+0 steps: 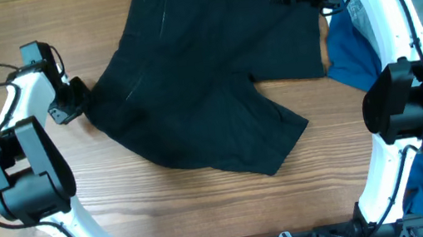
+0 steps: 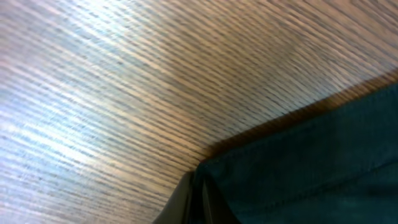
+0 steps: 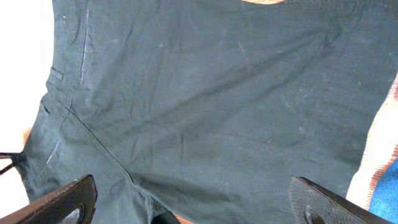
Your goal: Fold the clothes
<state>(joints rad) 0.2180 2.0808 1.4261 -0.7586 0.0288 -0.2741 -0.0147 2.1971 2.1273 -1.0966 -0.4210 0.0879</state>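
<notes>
Now left tool point(image 1: 80, 99) pinches black shorts point(image 1: 197, 78) at their edge; right tool point(image 3: 199, 205) spread.

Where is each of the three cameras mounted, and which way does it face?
Overhead: above the table, facing down at the black shorts; left arm and right arm show.
Left wrist: low, facing along the wood to the shorts' edge; left hand shut there.
Right wrist: above the shorts, facing down; right hand open.
Shared: all three show the shorts.

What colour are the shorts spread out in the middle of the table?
Black, plain all over; the fabric shorts show best in the overhead view.
</notes>
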